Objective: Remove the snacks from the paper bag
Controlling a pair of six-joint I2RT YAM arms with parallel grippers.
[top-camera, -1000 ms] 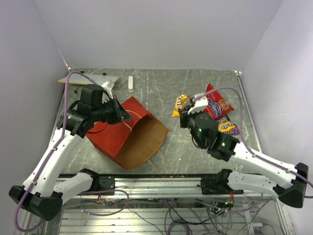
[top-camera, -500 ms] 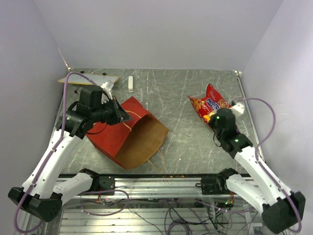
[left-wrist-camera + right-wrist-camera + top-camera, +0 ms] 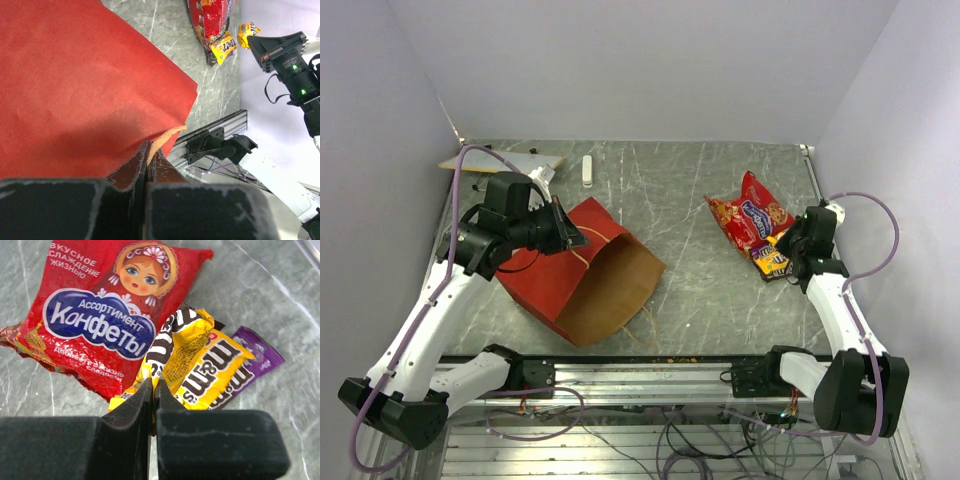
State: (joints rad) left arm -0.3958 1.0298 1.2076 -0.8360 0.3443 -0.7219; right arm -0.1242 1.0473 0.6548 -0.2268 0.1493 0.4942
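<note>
- left jaws clamped on the paper bag's (image 3: 75, 75) handle, towards the worktop's (image 3: 660, 190) left edge;
- right jaws pinched on a yellow packet (image 3: 180, 350) beside the red snack bag (image 3: 100, 315), right edge

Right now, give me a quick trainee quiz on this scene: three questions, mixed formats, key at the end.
1. True or false: the left pincer is shut on the handle of the paper bag.
2. Multiple choice: the red candy bag lies A) inside the paper bag, B) on the table, C) in the left pincer.
3. Fill in: the packet pinched by the right pincer is mainly ___ in colour.
Key: 1 true; 2 B; 3 yellow.
</note>
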